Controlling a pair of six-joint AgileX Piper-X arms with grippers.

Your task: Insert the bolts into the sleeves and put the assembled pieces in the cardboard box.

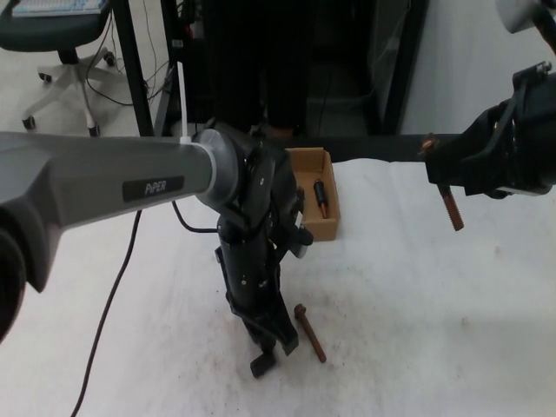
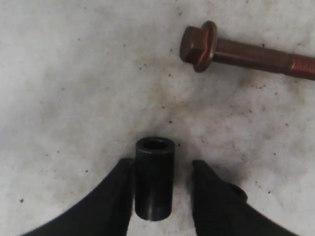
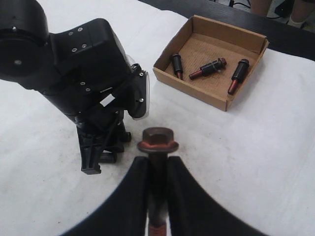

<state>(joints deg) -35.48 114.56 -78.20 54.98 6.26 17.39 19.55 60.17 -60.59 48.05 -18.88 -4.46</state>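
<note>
Fingers [image 2: 115, 196] of the left gripper [image 2: 162, 163] stand apart around the sleeve [image 2: 154, 177] on the cloth [image 2: 74, 98], one touching it. The right gripper [image 3: 156, 164] pinches a bolt [image 3: 157, 140] under its head. Centre first, then close evenly, or the sleeve may skid. The left arm points steeply down near the cardboard box [image 3: 211, 59]; the right arm is raised.
</note>
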